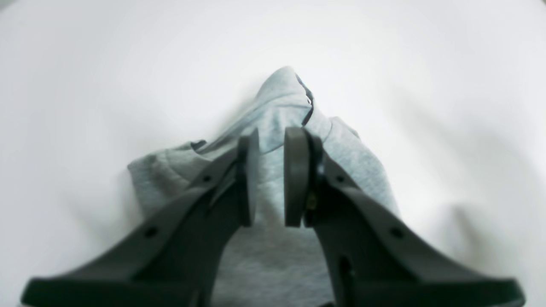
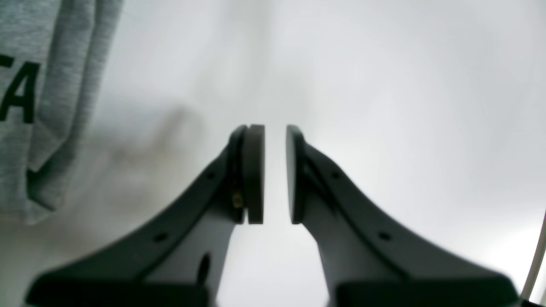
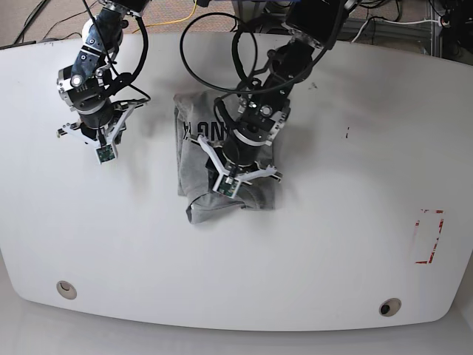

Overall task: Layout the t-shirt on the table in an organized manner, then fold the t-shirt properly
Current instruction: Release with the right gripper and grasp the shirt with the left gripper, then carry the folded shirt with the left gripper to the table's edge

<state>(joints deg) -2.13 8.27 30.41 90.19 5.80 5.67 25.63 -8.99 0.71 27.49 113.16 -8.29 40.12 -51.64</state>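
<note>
The grey t-shirt (image 3: 194, 159) lies bunched in a rough square on the white table (image 3: 332, 251), left of centre, with dark letters showing near its top. My left gripper (image 3: 236, 164) stands over the shirt's middle. In the left wrist view its pads (image 1: 271, 136) are close together with nothing between them, and the cloth rises to a peak beyond the tips. My right gripper (image 3: 100, 133) hangs over bare table left of the shirt. Its pads (image 2: 275, 128) stand a narrow gap apart with nothing in it, and the t-shirt (image 2: 25, 136) is at the frame's left edge.
A red tape rectangle (image 3: 429, 237) marks the right side of the table. Two round metal grommets (image 3: 66, 288) (image 3: 389, 306) sit near the front edge. Black cables (image 3: 214, 44) loop over the back of the table behind the arms.
</note>
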